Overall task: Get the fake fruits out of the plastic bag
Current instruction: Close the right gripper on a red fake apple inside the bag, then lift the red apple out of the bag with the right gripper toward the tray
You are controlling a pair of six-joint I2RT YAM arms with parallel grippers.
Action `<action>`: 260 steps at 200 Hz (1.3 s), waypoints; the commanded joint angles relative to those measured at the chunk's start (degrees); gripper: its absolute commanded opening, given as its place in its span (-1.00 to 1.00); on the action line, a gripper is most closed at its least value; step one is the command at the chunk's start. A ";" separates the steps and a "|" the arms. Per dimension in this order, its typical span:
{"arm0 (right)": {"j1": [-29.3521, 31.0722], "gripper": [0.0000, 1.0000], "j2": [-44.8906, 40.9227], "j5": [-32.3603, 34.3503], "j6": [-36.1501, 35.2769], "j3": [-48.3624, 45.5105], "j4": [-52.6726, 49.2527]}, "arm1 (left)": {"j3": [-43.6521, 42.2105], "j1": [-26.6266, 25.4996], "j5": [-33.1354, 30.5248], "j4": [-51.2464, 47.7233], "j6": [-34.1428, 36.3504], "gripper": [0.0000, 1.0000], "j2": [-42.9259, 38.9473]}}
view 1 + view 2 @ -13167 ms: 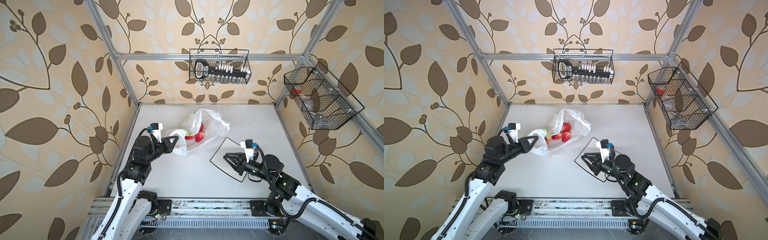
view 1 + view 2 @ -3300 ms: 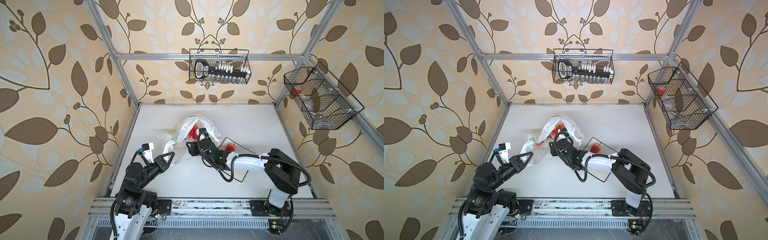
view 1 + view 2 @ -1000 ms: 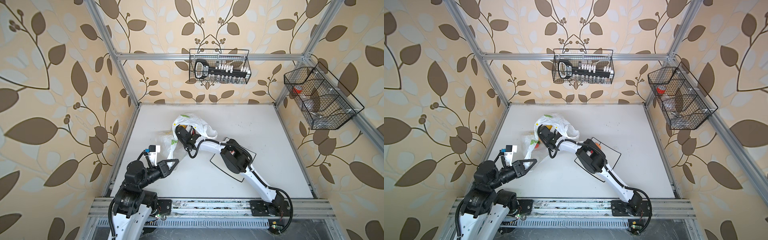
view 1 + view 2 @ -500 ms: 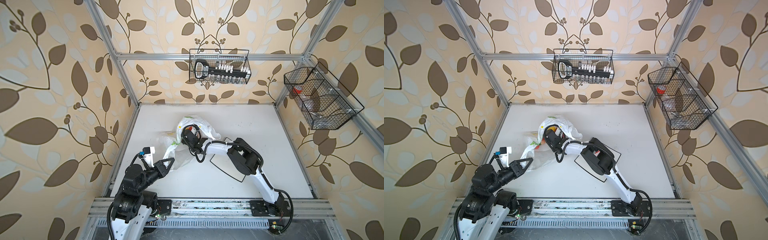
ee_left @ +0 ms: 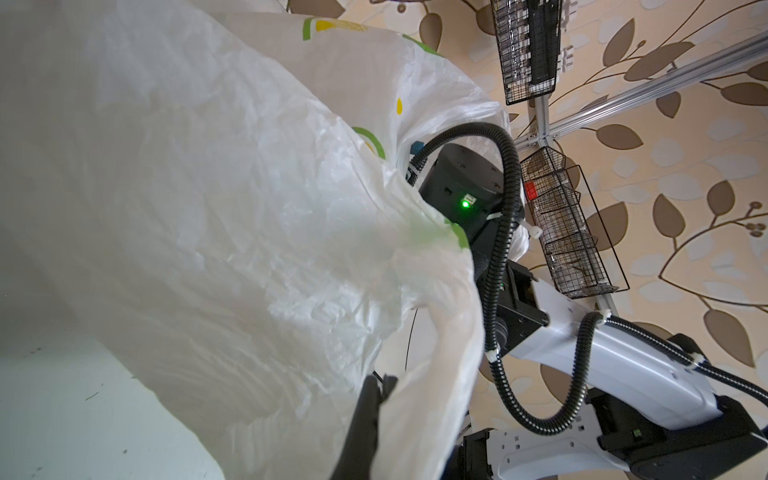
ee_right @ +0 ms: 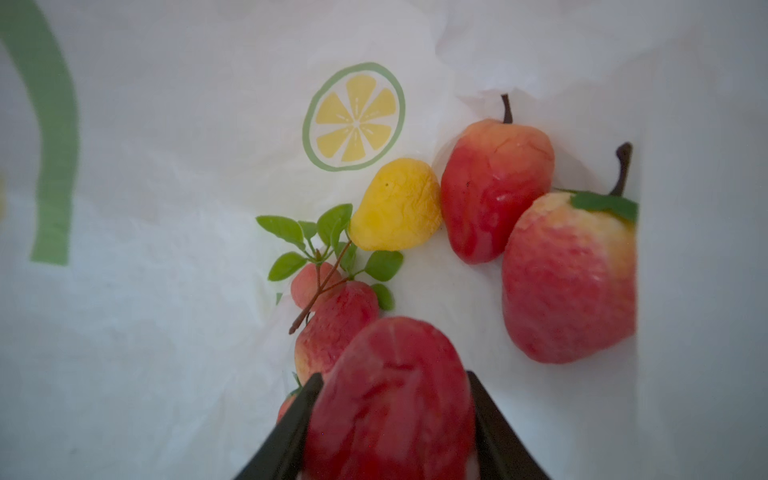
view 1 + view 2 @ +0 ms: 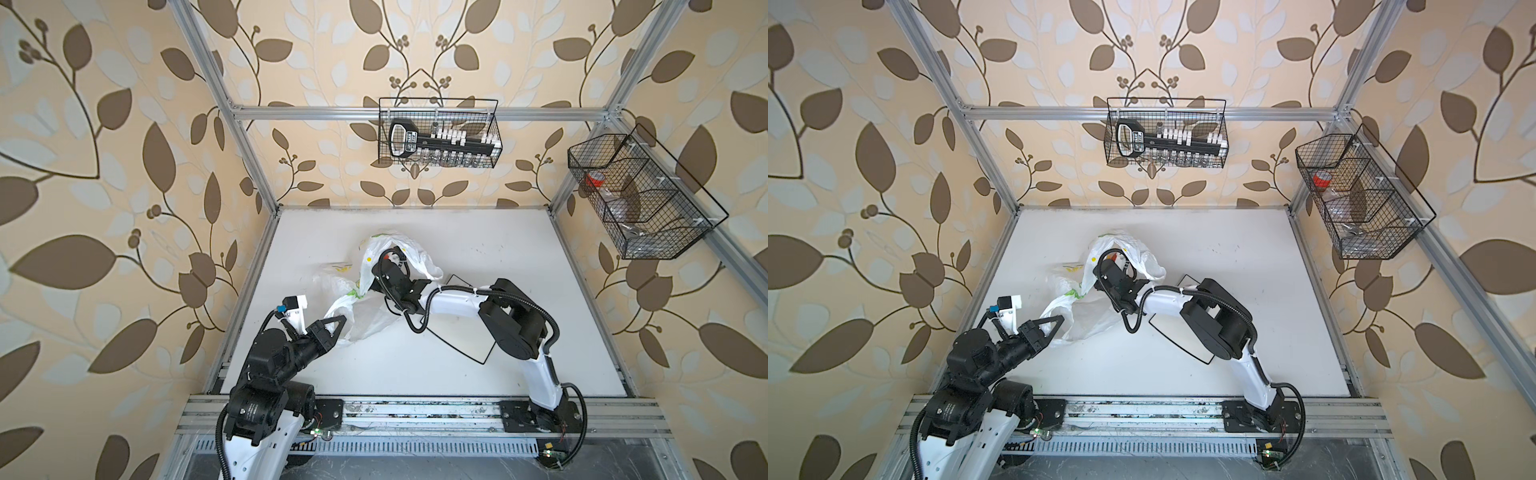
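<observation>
The plastic bag (image 7: 365, 316) (image 7: 1088, 318) lies crumpled left of the table's middle, white with lemon-slice prints. My left gripper (image 7: 341, 319) (image 7: 1061, 318) (image 5: 386, 382) is shut on the bag's near edge and holds it up. My right gripper (image 6: 392, 376) is inside the bag, shut on a red fake fruit (image 6: 390, 399); in both top views the bag hides its jaws. Deeper in the bag lie a yellow lemon (image 6: 397, 205), a red fruit with a stem (image 6: 494, 191), a pinkish peach (image 6: 569, 278), a green sprig (image 6: 328, 245) and another peach (image 6: 332, 328).
A square white plate with a black rim (image 7: 457, 353) (image 7: 1183, 345) lies under my right arm. Wire baskets hang on the back wall (image 7: 438, 133) and the right wall (image 7: 640, 199). The front rail (image 7: 415, 411) runs along the near edge.
My right arm has drawn back a little to the right, its wrist still in the bag's mouth. The left gripper has hardly moved and keeps its hold on the bag.
</observation>
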 commanded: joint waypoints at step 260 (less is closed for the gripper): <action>14.33 -0.27 -59.11 -10.87 -33.79 -39.06 -6.39 | -0.23 -0.47 -1.96 5.40 -0.23 -1.00 2.20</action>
